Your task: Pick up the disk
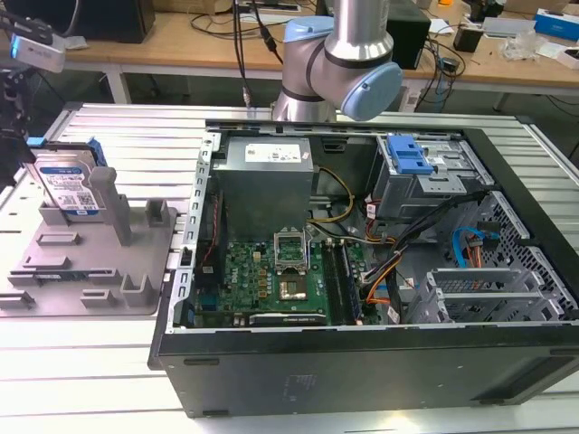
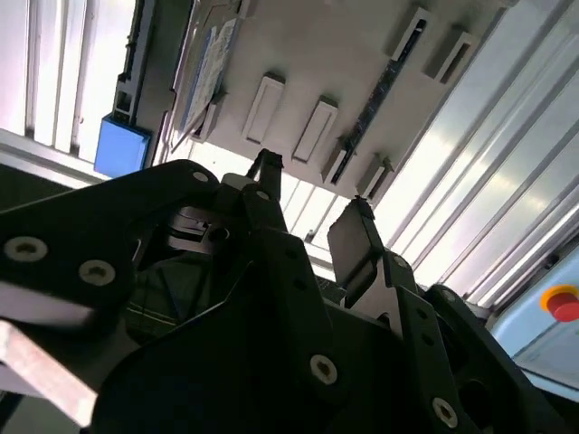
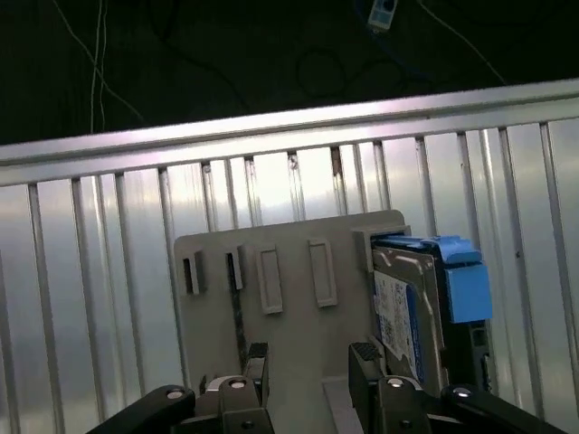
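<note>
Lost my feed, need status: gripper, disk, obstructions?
Gripper open, above fixture plate. Disk upright on plate, beside gripper, ungripped. Upright post beside disk.

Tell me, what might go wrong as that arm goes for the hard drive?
The disk stands on edge in the fixture plate, off to one side of the open tool, so closing now would likely grab nothing. Its fingers could also knock the upright post beside the disk, or tip it.

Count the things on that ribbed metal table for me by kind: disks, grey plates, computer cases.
Disk: 1
Grey plate: 1
Computer case: 1
Total: 3
</note>
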`<state>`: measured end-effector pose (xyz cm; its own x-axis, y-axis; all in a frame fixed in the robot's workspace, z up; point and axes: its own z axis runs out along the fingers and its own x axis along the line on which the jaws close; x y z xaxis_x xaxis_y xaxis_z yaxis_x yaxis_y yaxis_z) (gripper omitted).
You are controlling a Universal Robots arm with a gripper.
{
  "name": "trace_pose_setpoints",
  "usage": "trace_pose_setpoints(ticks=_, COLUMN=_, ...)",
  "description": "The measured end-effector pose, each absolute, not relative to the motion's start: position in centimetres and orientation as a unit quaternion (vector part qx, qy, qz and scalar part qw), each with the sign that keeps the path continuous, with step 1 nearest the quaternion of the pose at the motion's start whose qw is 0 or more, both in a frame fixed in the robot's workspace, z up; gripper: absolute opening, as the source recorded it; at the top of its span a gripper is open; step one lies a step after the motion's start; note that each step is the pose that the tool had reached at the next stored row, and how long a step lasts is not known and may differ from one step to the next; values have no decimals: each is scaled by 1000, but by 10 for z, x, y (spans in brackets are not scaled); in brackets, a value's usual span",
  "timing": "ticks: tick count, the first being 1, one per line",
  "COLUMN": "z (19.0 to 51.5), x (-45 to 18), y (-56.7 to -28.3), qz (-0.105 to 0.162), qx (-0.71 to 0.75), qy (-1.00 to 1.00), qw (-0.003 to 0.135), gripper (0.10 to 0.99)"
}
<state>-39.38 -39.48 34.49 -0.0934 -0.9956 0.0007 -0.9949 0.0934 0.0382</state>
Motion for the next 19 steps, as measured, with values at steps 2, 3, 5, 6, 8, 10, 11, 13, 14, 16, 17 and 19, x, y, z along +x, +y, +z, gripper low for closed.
trace_pose_setpoints(ticks=2, z=344, x=-393, y=-395, qz=-13, qx=687, qy=-726, qw=14, gripper=482)
trace_pose_setpoints(ticks=3, z=344, x=-393, y=-395, qz=-13, qx=690, qy=-724, qw=14, gripper=482)
trace_pose_setpoints(ticks=5, z=344, x=-393, y=-395, qz=-12, qx=693, qy=-721, qw=15, gripper=482)
trace_pose_setpoints(ticks=6, z=344, x=-393, y=-395, qz=-12, qx=693, qy=-721, qw=15, gripper=482)
trace_pose_setpoints(ticks=8, z=343, x=-393, y=-394, qz=-8, qx=693, qy=-721, qw=16, gripper=482)
trace_pose_setpoints(ticks=10, z=342, x=-393, y=-394, qz=-1, qx=694, qy=-720, qw=9, gripper=482)
trace_pose_setpoints(ticks=11, z=342, x=-393, y=-394, qz=0, qx=695, qy=-719, qw=7, gripper=482)
trace_pose_setpoints(ticks=13, z=342, x=-393, y=-394, qz=1, qx=695, qy=-719, qw=7, gripper=482)
trace_pose_setpoints(ticks=14, z=342, x=-393, y=-394, qz=1, qx=695, qy=-719, qw=7, gripper=482)
trace_pose_setpoints(ticks=16, z=342, x=-393, y=-394, qz=1, qx=696, qy=-718, qw=7, gripper=482)
trace_pose_setpoints(ticks=17, z=342, x=-393, y=-394, qz=1, qx=696, qy=-718, qw=7, gripper=482)
trace_pose_setpoints(ticks=19, z=342, x=-393, y=-389, qz=1, qx=696, qy=-718, qw=7, gripper=482)
